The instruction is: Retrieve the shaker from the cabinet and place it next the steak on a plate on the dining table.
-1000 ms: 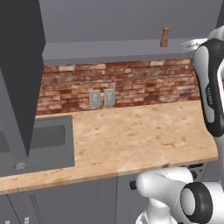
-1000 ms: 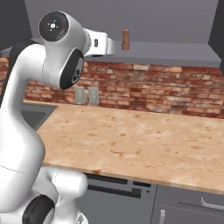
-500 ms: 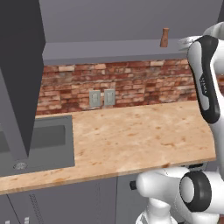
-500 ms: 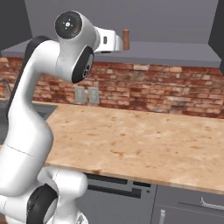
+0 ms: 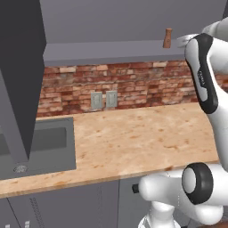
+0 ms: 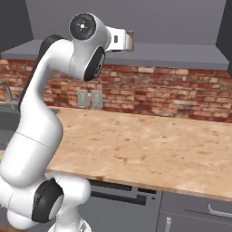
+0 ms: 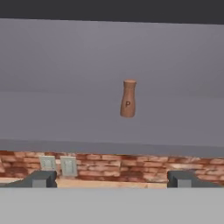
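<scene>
1. I have the shaker (image 7: 127, 99) standing upright on the cabinet (image 5: 111, 49) shelf board, roughly centred in the hand view and set back from the shelf's front edge.
2. From the left base view the shaker (image 5: 167, 38) sits toward the right end of the shelf, just left of my wrist.
3. In the right base view I can make out a sliver of the shaker (image 6: 131, 35) at the tip of my hand, mostly hidden behind it.
4. My gripper (image 7: 113, 178) has its jaws spread fully apart, with nothing between them.
5. The two fingertips (image 7: 41, 179) sit low in the hand view, one on each side, and the shaker is above and between them, not touching either.
6. The gripper is level with the shelf and short of the shaker; I see clear space between them.
7. A letter "P" is marked on the shaker's body, facing my hand camera.
8. Under the shelf runs a red brick wall (image 5: 147, 84) with a pair of grey wall outlets (image 5: 103, 99) mounted on it.
9. Below that is the wood-grain worktop (image 5: 142, 138), with a grey sink (image 5: 42, 144) sunk into its left end.
10. Grey drawer fronts (image 6: 195, 213) sit beneath the worktop's front edge.
</scene>
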Controlling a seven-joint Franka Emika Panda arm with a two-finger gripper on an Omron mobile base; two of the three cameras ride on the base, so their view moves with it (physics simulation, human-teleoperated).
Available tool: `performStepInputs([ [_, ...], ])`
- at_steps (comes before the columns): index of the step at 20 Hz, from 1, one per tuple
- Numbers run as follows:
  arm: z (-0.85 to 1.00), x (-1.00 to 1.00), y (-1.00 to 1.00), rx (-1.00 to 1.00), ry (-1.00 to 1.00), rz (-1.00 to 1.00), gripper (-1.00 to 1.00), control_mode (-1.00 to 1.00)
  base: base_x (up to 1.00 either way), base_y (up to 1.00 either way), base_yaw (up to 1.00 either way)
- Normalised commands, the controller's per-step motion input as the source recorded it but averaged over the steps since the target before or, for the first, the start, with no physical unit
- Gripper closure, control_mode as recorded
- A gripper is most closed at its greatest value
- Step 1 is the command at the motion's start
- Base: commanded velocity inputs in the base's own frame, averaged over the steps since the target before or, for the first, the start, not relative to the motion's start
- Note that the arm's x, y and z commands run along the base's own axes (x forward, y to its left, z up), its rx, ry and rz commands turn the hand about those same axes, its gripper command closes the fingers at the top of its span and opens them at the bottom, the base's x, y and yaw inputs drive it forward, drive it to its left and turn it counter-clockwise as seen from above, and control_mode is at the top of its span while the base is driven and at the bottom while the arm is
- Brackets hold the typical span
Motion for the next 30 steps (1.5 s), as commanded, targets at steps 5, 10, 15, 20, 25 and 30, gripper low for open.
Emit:
performStepInputs([
  [5, 0.0, 0.45, 0.0, 0.0, 0.0, 0.01, -1.0, -1.0, 0.0, 0.0, 0.0],
  [10, 0.0, 0.43, 0.0, 0.0, 0.0, 0.0, -1.0, -1.0, 0.0, 0.0, 0.0],
  [15, 0.0, 0.4, 0.0, 0.0, 0.0, 0.0, -1.0, -1.0, 0.0, 0.0, 0.0],
  [20, 0.0, 0.33, -0.09, 0.0, 0.0, 0.0, -1.0, -1.0, 0.0, 0.0, 0.0],
  [25, 0.0, 0.36, -0.22, 0.0, 0.0, 0.0, -1.0, -1.0, 0.0, 0.0, 0.0],
  [30, 0.0, 0.43, -0.01, 0.0, 0.0, 0.0, -1.0, -1.0, 0.0, 0.0, 0.0],
])
